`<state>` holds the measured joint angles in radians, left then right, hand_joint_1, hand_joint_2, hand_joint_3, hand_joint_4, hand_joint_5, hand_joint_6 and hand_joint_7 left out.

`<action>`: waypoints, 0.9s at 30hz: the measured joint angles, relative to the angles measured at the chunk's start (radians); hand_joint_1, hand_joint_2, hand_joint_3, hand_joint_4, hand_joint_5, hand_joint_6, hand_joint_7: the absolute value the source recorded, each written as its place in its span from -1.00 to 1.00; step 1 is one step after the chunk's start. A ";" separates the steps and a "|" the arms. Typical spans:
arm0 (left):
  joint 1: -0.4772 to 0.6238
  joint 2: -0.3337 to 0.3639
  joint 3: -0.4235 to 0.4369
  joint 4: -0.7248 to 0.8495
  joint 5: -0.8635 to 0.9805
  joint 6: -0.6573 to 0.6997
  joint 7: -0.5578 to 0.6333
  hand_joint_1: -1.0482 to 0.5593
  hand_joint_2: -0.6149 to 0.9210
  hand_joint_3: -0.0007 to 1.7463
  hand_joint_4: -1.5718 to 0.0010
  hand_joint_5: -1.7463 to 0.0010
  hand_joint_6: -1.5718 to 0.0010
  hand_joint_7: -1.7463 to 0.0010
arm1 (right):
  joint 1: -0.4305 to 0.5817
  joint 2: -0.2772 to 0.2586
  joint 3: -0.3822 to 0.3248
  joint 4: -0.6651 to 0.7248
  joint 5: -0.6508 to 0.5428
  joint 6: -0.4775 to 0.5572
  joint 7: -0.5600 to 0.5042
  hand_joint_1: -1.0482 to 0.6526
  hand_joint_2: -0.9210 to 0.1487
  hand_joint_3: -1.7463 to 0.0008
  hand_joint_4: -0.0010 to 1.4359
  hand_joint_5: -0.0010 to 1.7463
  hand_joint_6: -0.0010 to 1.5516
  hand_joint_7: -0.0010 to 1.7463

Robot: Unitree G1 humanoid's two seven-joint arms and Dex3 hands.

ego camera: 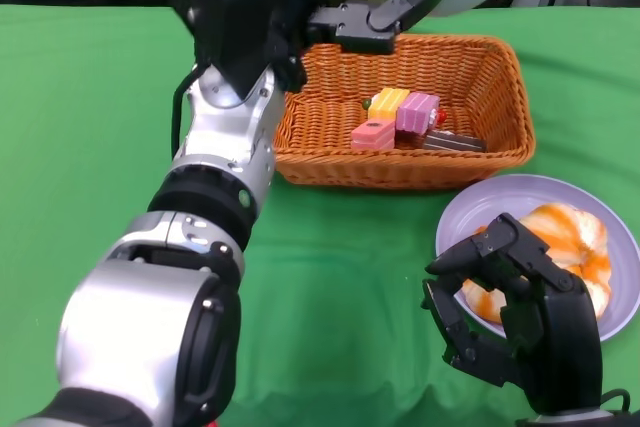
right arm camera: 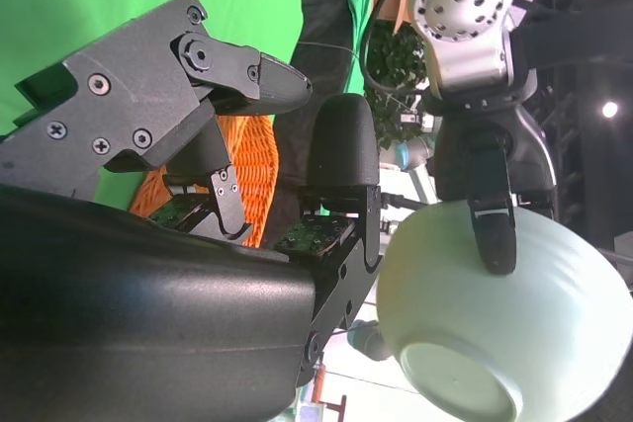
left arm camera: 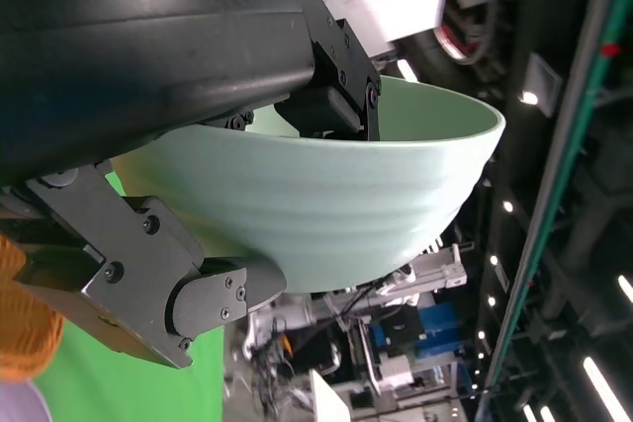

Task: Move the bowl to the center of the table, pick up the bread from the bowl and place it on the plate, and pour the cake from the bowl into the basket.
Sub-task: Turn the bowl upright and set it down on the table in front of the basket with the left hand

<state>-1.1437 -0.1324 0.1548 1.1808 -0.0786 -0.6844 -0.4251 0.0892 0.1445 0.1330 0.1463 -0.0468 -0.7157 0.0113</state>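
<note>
Left hand raised at far side of bench, gripping pale green bowl tipped above orange wicker basket. Head view catches only a slice of bowl; both wrist views give its ribbed wall, right wrist view its foot ring too. Cake pieces, pink, yellow, brown, lying in basket. Bread, orange-streaked, on lilac plate, near right. Right hand empty, fingers nearly closed and curved, partly blocking plate.
</note>
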 measured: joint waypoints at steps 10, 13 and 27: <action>0.087 0.096 -0.078 -0.038 0.154 -0.304 0.150 0.24 0.69 0.11 0.12 -0.91 0.06 -0.62 | 0.044 -0.022 0.009 -0.163 0.032 0.129 0.036 -0.05 -0.44 0.18 -0.06 0.78 -0.24 0.53; 0.121 0.137 -0.096 -0.070 0.259 -0.403 0.275 0.25 0.59 0.24 0.14 -0.94 0.05 -0.67 | 0.046 -0.027 0.008 -0.186 0.034 0.164 0.038 -0.09 -0.46 0.21 -0.01 0.73 -0.21 0.48; 0.307 0.402 -0.205 -0.289 0.902 -0.574 0.999 0.31 0.29 0.55 -0.01 -0.68 0.04 -0.65 | 0.061 -0.043 -0.007 -0.250 0.055 0.208 0.053 -0.07 -0.80 0.61 -0.02 0.70 -0.16 0.36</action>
<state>-0.8370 0.2699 -0.0506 0.8923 0.8233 -1.2588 0.5741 0.1500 0.1017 0.1262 -0.1038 0.0086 -0.5079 0.0647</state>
